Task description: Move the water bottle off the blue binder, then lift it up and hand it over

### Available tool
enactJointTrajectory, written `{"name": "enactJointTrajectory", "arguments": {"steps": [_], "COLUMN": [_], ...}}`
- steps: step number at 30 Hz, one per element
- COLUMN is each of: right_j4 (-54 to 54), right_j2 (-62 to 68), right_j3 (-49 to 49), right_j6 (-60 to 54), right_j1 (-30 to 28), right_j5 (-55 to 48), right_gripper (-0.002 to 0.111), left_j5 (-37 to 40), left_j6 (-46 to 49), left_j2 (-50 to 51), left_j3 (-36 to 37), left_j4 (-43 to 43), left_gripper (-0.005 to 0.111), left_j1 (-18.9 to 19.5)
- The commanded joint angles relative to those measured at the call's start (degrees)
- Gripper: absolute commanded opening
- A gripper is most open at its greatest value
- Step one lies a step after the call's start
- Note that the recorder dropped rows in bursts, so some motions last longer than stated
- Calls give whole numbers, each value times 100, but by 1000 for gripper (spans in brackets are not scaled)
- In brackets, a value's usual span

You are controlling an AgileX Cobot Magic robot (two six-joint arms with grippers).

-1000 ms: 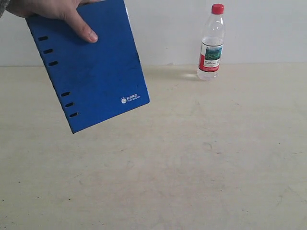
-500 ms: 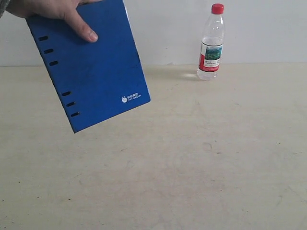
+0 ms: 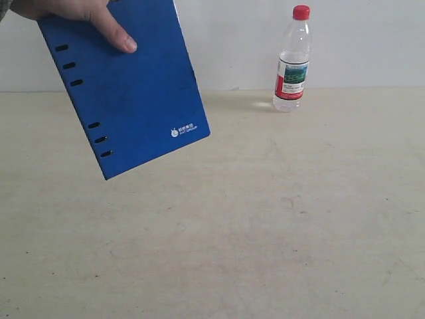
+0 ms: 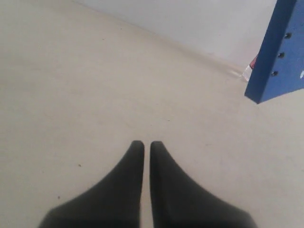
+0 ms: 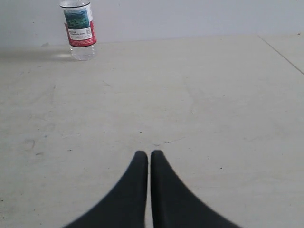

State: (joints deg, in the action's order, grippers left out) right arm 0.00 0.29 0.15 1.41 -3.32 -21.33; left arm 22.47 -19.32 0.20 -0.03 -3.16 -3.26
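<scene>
A human hand [image 3: 73, 14] holds the blue binder [image 3: 126, 86] tilted in the air above the table's left part; its lower corner [image 4: 280, 57] also shows in the left wrist view. The water bottle [image 3: 292, 60] stands upright on the table at the back right, apart from the binder, and appears in the right wrist view as the labelled bottle [image 5: 79, 29]. My left gripper [image 4: 143, 145] is shut and empty over bare table. My right gripper [image 5: 149, 155] is shut and empty too, far from the bottle. Neither arm shows in the exterior view.
The beige table [image 3: 265, 226] runs back to a pale wall [image 3: 239, 40] behind the bottle. A seam or table edge [image 5: 282, 52] runs across one corner of the right wrist view.
The hand has raised the binder slightly and shifted it a little to the right. The bottle stays put.
</scene>
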Motion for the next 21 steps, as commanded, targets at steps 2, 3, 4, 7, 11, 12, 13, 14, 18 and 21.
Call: {"name": "enactJointTrajectory", "arguments": {"steps": [2,3,4,7,11,12,13,14,18,21], "right_j4": [0,0,0,0,0,0,0,0,0,0], "right_j2": [-29,-29,-29,-29,-29,-29,-29,-29,-29,-29], "right_j3": [-15,-15,-15,-15,-15,-15,-15,-15,-15,-15], "right_j6": [-21,-21,-21,-21,-21,-21,-21,-21,-21,-21], "right_j1": [-16,-16,-16,-16,-16,-16,-16,-16,-16,-16], "right_j5": [44,44,44,44,44,44,44,44,44,44], "right_gripper": [0,0,0,0,0,0,0,0,0,0], "left_j5": [-551,-551,-551,-551,-490,-490,-473,-463,-449,-449], "left_j6": [-22,-22,-22,-22,-22,-22,56,195,266,266], "left_j2": [-20,-20,-20,-20,-20,-20,-20,-20,-20,-20], "left_j3": [3,3,3,3,3,3,3,3,3,3], "left_j4": [971,1112,1201,1203,1203,1213,1281,1454,1439,1439], "left_gripper": [4,4,4,4,4,4,4,4,4,4], "left_j1": [155,206,258,345,348,348,358,375,476,555]}}
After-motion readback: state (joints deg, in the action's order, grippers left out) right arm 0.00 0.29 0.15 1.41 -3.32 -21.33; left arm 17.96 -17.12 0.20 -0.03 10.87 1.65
